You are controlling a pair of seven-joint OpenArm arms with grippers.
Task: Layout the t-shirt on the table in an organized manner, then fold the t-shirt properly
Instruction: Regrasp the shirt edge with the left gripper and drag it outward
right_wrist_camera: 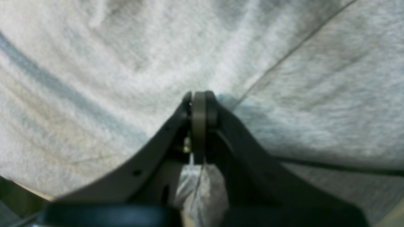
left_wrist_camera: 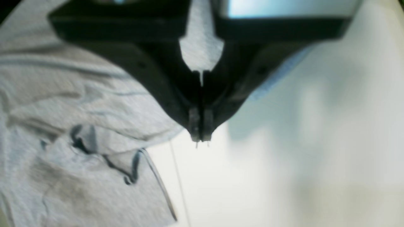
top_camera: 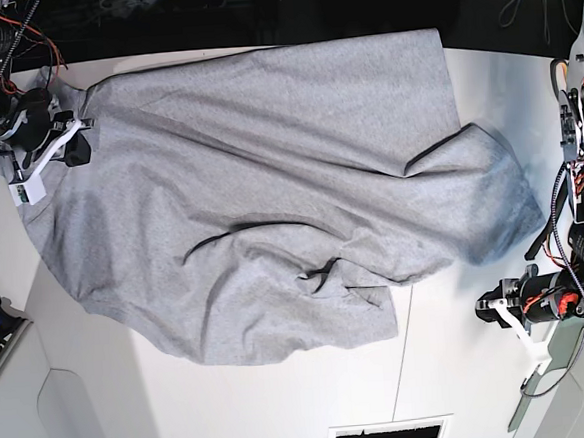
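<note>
Right pincer (top_camera: 71, 136) at far left of base view, over upper-left corner of t-shirt (top_camera: 269, 180); jaws pressed together, tips down against grey cloth in right wrist view (right_wrist_camera: 199, 97). Fold of fabric visible behind the closed tips there, between the pincer's arms; whether any cloth is actually nipped between tips, cannot tell.

T-shirt spread across upper half of bench (top_camera: 235, 403), plain grey side up, no lettering showing. Upper edge lying near far bench edge, fairly straight. Deep creases running diagonally across middle. Lower edge uneven, with a bunched fold and dark pocket of shadow near centre-bottom. Right portion humped and rumpled, rounded lobe reaching toward right side of bench.

Thin dark seam line (top_camera: 402, 352) across bench, emerging below the shirt's lower right edge. Slotted vent (top_camera: 387, 437) at bottom edge of base view.

Left pincer (top_camera: 543, 370) at far right of base view, low, over bare bench, close by shirt's right lobe. In left wrist view, jaws fully together, tips (left_wrist_camera: 200, 134) meeting, nothing between them at the tips. Same view: crumpled shirt edge (left_wrist_camera: 79, 142) at left of picture with dark folds, white bench (left_wrist_camera: 284, 173) beneath and right of tips. Picture blurred; finer detail not readable.
</note>
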